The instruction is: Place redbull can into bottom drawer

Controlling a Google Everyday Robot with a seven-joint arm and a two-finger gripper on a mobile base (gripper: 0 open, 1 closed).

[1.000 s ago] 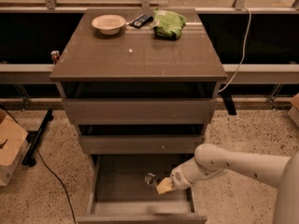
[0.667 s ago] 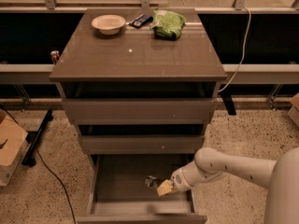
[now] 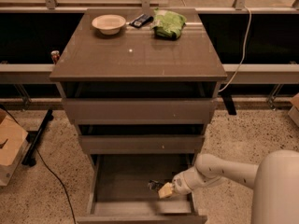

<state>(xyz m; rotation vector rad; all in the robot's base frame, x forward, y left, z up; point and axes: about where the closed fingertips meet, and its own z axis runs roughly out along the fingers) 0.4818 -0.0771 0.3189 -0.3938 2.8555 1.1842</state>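
The redbull can (image 3: 141, 20), slim and dark with bluish-silvery markings, lies on its side on the cabinet top (image 3: 140, 55), between the white bowl (image 3: 109, 23) and a green bag (image 3: 169, 23). The bottom drawer (image 3: 122, 181) is pulled out, and the floor that shows is bare. My gripper (image 3: 160, 188) is at the end of the white arm that comes in from the lower right. It sits low over the right part of the open drawer, far from the can, with no can in it.
The two upper drawers (image 3: 140, 110) are slightly ajar. A small red can (image 3: 55, 56) stands on the ledge to the left. A cardboard box (image 3: 9, 146) and a black cable (image 3: 51, 171) lie on the floor at the left. A white cord (image 3: 240, 55) hangs at the right.
The gripper has sunk slightly over the open drawer. The can, bowl and bag have not moved.
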